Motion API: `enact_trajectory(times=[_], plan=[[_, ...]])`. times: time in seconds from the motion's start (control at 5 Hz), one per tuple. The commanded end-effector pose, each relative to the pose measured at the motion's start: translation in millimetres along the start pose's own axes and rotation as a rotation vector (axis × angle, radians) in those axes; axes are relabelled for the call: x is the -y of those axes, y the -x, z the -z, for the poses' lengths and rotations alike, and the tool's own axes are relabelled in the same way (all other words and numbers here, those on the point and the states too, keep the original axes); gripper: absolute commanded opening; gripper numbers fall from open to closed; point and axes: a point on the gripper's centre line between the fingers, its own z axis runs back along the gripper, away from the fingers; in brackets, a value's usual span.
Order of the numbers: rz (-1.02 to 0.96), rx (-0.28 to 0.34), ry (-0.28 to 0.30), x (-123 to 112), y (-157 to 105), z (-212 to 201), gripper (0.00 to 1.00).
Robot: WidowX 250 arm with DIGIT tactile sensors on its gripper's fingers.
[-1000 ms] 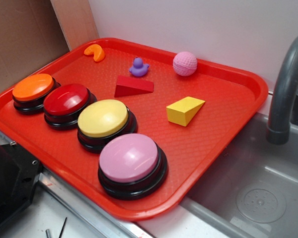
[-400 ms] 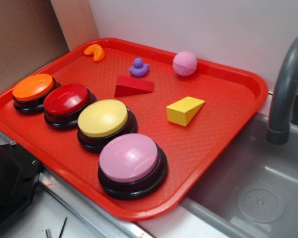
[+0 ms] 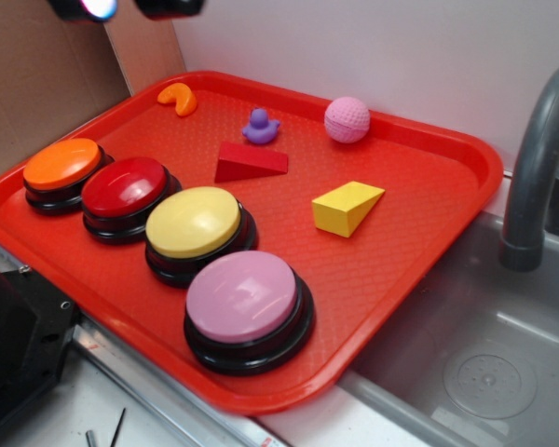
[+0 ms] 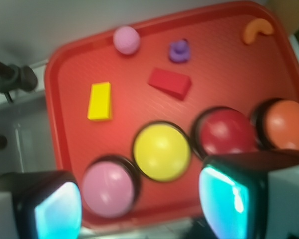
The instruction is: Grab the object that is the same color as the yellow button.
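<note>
High above tray (image 3: 466, 149), hand (image 4: 139, 199) open; yellow wedge (image 4: 100, 101) untouched.

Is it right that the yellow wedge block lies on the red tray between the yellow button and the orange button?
No. The exterior view shows the yellow wedge block on the red tray right of the yellow button, far from the orange button.

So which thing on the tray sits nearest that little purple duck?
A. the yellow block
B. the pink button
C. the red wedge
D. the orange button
C: the red wedge lies just in front of the purple duck, apart from it; the others sit farther off.
</note>
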Motion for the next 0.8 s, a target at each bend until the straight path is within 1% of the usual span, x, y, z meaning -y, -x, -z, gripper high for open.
enact_trajectory(times=[0.0,0.2,0.4,0.6], plan=[[-0.075,0.094,-0.056,34,-15,49,1.00],[-0.101,0.060,-0.089,42,-23,86,1.00],[-0.107,0.033,-0.098,42,-31,110,1.00],[-0.103,0.005,-0.121,38,-37,135,1.00]])
